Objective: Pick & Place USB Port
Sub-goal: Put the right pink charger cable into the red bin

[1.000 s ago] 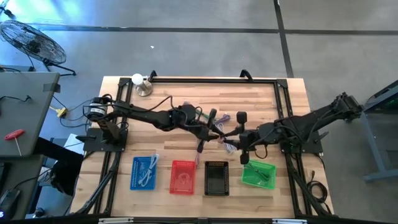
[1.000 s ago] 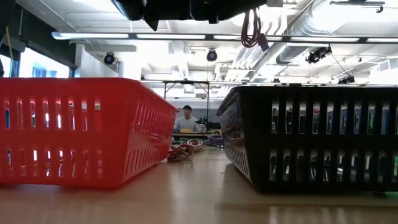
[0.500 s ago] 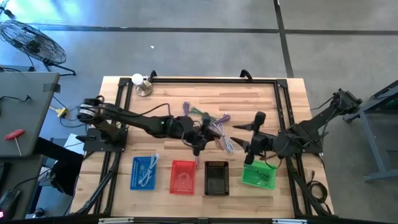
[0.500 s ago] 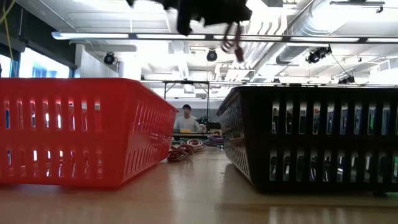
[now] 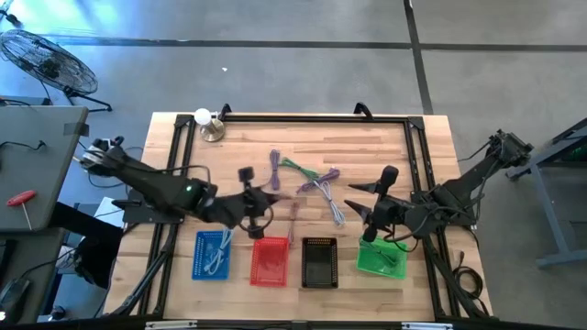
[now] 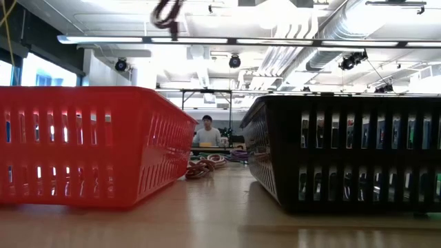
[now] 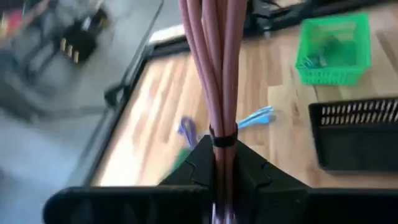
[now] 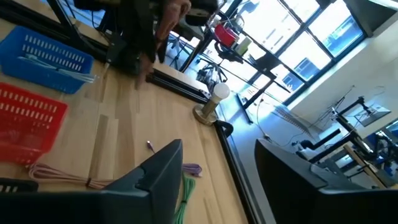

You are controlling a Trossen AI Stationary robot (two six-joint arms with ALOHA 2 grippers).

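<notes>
Left pincer clamped on pink cable bundle, black band round strands; right pincer open, empty

The wooden table bears four baskets, loose cables and a lamp.

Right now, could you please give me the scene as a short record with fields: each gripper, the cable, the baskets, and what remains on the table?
left gripper: above the table behind the red basket, shut on a bundled pink cable
right gripper: open, holding nothing, above the table behind the green basket
basket row: blue basket, red, black basket, green
blue basket content: a pale cable
loose cables: purple, green and pink, lying mid-table
lamp: far edge of the table
</notes>
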